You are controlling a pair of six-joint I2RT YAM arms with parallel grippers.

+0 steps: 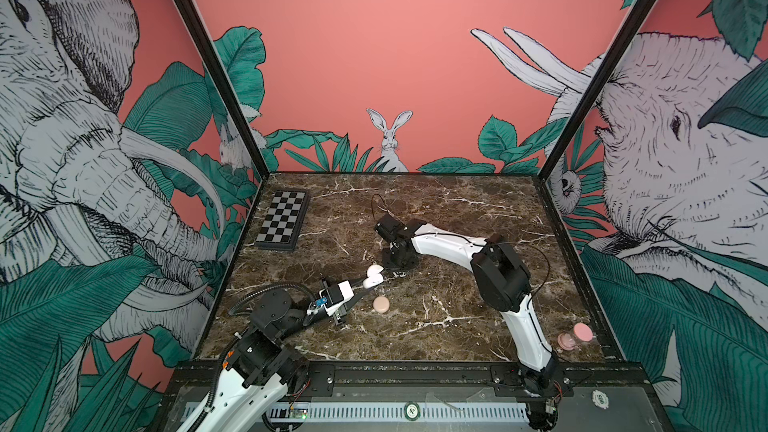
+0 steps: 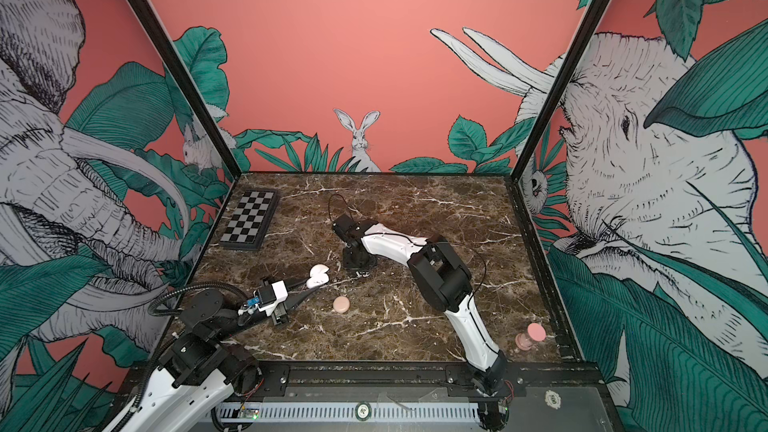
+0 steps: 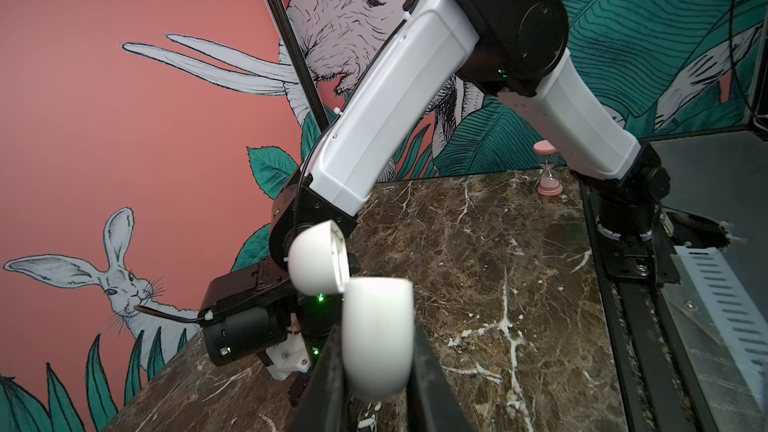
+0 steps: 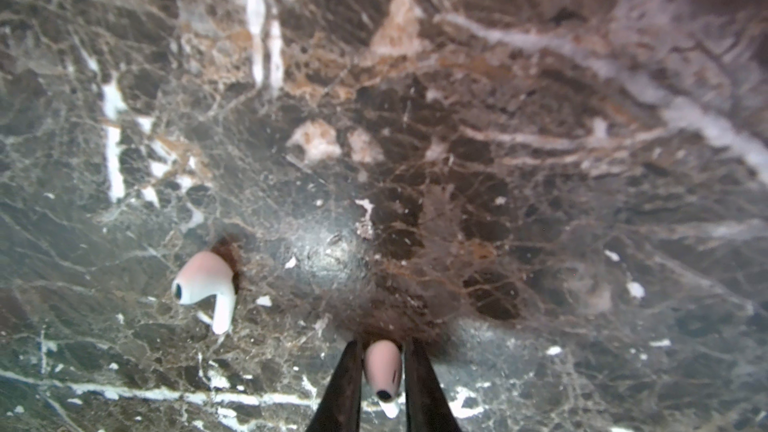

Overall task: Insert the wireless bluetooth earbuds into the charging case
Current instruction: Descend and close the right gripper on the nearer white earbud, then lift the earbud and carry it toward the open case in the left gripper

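The white charging case (image 1: 373, 277) stands open, its lid (image 3: 318, 257) tipped back. My left gripper (image 3: 376, 326) is shut on the case's body (image 3: 376, 338) and holds it well above the marble, left of centre. Right beside it my right gripper (image 1: 400, 273) points straight down at the table. In the right wrist view one of the earbuds (image 4: 383, 367), pale with a short stem, lies on the marble, and my right gripper (image 4: 384, 371) has its two dark fingers closing on either side of it. A second earbud (image 4: 205, 284) lies loose on the marble a short way off.
A beige round puck (image 1: 381, 304) lies just in front of the held case. A chessboard (image 1: 282, 220) lies at the back left. A pink hourglass (image 1: 575, 336) stands at the front right near the table's edge. Printed walls enclose three sides.
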